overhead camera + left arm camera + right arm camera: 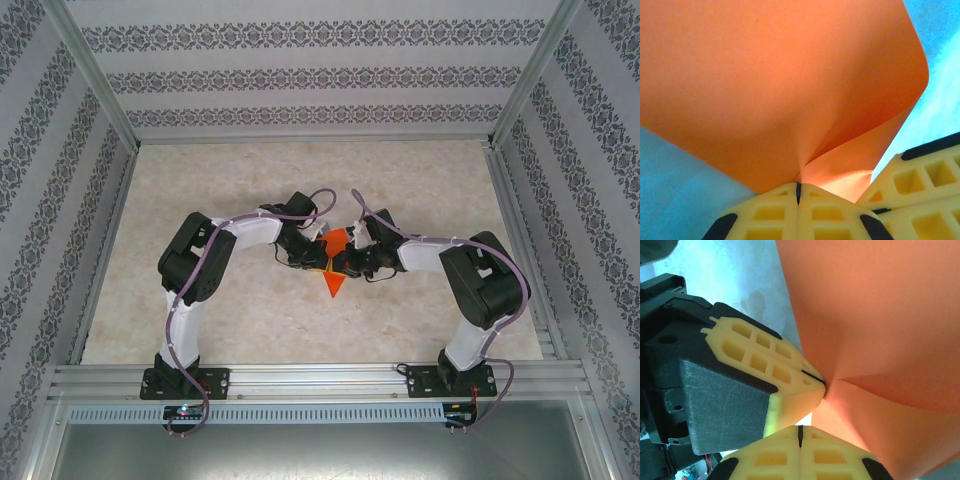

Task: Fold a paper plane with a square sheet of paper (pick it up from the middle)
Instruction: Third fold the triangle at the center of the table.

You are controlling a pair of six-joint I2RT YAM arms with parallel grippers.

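The left tool [798, 192] and right tool [800, 435], tips side by side, each pinch closed on the thin bright orange creased paper sheet [335, 262] over the pale marbled surface [250, 330]; seemingly mid-fold, next they must move together to avoid tearing

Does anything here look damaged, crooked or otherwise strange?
Only the thin bright orange paper sheet: from where the shut left gripper pinches it, a pucker runs up and the sheet bulges instead of lying flat. The shut right gripper seems to grip it close beside. No tear shows.
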